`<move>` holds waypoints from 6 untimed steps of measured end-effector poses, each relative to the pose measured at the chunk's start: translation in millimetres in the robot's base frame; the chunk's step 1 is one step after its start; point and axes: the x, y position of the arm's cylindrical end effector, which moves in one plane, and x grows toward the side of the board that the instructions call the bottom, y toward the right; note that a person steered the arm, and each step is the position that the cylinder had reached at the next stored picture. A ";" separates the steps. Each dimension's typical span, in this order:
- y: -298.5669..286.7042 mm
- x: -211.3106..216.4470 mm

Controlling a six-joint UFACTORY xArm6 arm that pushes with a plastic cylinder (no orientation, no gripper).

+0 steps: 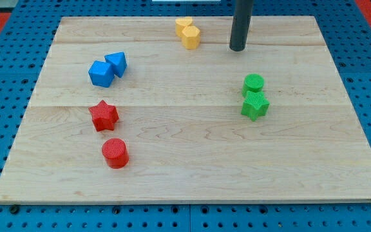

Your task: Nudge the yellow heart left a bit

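Entry, single view. Your arm carries no claw, so no open or closed state applies; it ends in a rod, and my tip [237,48] rests on the counter [185,180] near the view's top.

Nearest the view's bottom, far below and left of the tip: the red cylinder [115,153], with the red star [103,115] just above it. Below and slightly right of the tip, closer in: the green star [255,106], with the green cylinder [253,82] touching its upper side. Well to the tip's left, mid-board: the blue cube [101,73] and a blue angular block [116,62], touching.

Level with the tip and near its left side sit two yellow blocks, touching. The upper one reads as the yellow heart [184,25]; the lower is the yellow hexagon [190,37]. Shape is hard to confirm at this size.

Step, judged: approach; the tip stands clear of the heart. Next you need to bring the tip to the heart's right flank, slightly toward the view's top, then push left briefly. Expect the hexagon to drag along.
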 end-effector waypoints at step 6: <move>37.0 -72.2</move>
